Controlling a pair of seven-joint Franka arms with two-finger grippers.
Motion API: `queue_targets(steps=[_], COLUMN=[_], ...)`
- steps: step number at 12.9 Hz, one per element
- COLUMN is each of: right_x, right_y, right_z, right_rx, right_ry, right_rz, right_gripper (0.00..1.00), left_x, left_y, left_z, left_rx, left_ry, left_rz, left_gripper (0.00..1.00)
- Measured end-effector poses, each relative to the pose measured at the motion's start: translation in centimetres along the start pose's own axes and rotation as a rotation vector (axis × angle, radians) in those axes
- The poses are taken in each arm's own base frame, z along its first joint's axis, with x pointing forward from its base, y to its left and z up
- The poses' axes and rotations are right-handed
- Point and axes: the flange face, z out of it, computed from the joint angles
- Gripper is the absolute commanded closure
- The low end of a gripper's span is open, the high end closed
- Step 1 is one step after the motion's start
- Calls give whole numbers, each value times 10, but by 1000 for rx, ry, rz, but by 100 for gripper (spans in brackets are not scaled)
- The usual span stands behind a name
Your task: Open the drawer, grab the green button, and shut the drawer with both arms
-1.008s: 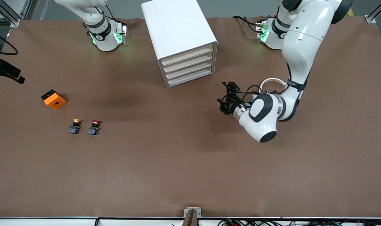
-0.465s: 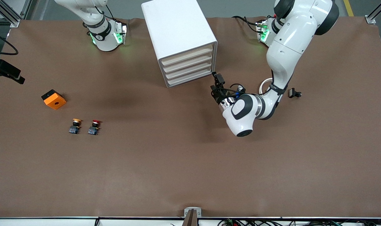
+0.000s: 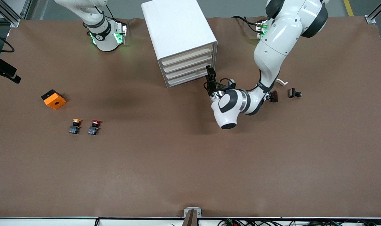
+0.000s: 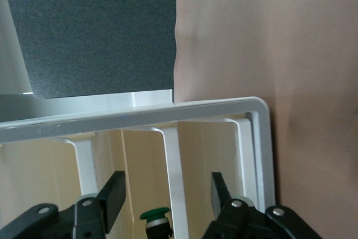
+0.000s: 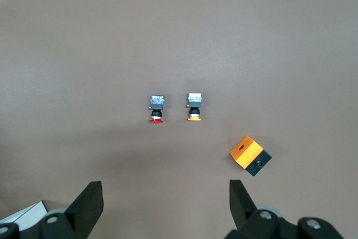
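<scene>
Four beige-fronted drawers fill the white cabinet [image 3: 177,34]; the bottom drawer [image 3: 185,79] looks closed. Left gripper [image 3: 210,82] gapes at its corner; right gripper [image 5: 165,201] waits spread wide.

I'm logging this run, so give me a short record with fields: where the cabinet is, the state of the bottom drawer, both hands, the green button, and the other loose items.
cabinet: white cabinet, mid-table near the bases
drawer: bottom drawer shut
left hand: left hand at the drawer fronts, fingers apart, holding nothing
right hand: right hand open, high over the table, waiting
green button: green button seen in the cabinet between the left hand's fingers
other items: yellow button, red button, orange block, toward the right arm's end
</scene>
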Motion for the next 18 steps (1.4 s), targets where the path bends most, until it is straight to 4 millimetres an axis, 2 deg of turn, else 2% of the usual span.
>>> queue_targets(steps=[1, 2, 5, 8, 9, 10, 14, 15, 17, 18], right_x=[1, 5, 24, 50, 56, 58, 55, 54, 49, 44], right_y=[-1, -1, -4, -13, -20, -30, -63, -70, -102, -128], right_z=[3, 11, 46, 100, 113, 117, 108, 108, 108, 109], right_rx=[0, -1, -4, -25, -28, -30, -7, 12, 20, 15], right_ry=[-7, -21, -66, -121, -132, -137, -128, -131, -143, -147], right_rz=[-1, -2, -7, -50, -72, -82, 21, 37, 129, 175], right_gripper=[0, 0, 0, 0, 0, 0, 0, 0, 0, 0], left_x=[-3, -4, -8, -12, -12, -12, -11, -10, -9, -8], left_y=[0, 1, 5, 5, 7, 9, 11, 12, 13, 13], left_z=[8, 16, 37, 43, 44, 45, 45, 44, 38, 34], left_rx=[10, 18, 37, 54, 58, 58, 57, 55, 46, 41], left_ry=[7, 17, 49, 37, 32, 31, 28, 26, 19, 13], left_rz=[-1, -4, -12, -11, -12, -15, -19, -20, -23, -23], left_gripper=[35, 42, 70, 90, 94, 100, 100, 96, 96, 96])
